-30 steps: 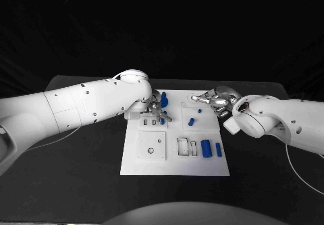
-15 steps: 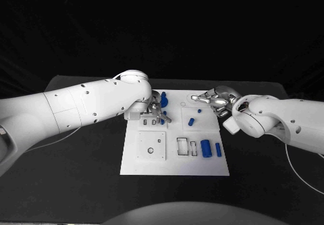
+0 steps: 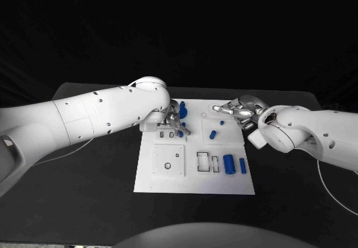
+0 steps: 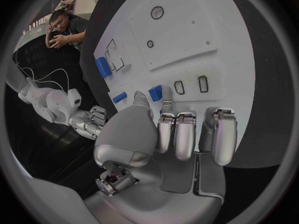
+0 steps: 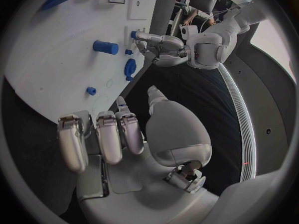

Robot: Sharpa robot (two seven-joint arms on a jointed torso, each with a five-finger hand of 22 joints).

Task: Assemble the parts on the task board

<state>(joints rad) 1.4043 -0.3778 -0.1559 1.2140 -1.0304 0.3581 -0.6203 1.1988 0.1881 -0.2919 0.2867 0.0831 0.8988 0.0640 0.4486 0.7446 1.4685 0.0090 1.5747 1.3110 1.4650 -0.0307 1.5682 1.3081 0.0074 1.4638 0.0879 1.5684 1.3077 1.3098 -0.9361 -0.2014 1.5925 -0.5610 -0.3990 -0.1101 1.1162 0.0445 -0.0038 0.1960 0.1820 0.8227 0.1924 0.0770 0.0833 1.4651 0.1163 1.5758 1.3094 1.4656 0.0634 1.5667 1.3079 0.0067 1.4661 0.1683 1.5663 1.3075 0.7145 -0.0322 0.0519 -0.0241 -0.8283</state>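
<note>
I see my left arm [image 3: 89, 116] reaching in from the left of the frame, its hand [image 3: 173, 123] bent down over the upper left part of the board [image 3: 194, 178]. In the left wrist view the fingers [image 4: 187, 134] point at the board and a small blue part [image 4: 155, 92] sits right at the thumb tip; it may be pinched there, but I cannot tell from this angle.

My right arm [image 3: 310, 134] comes in from the right, its hand [image 3: 239, 112] at the board's upper right edge, fingers loosely curled with nothing in them, as the right wrist view [image 5: 118, 134] shows.

Blue parts lie on the board: a flat round part with a small knob just above the left hand, a short cylinder [image 3: 212, 135] in the middle, a tiny piece [image 3: 221, 123] near the right hand, and two blocks [image 3: 229, 164] at lower right.

I can read no writing.
</note>
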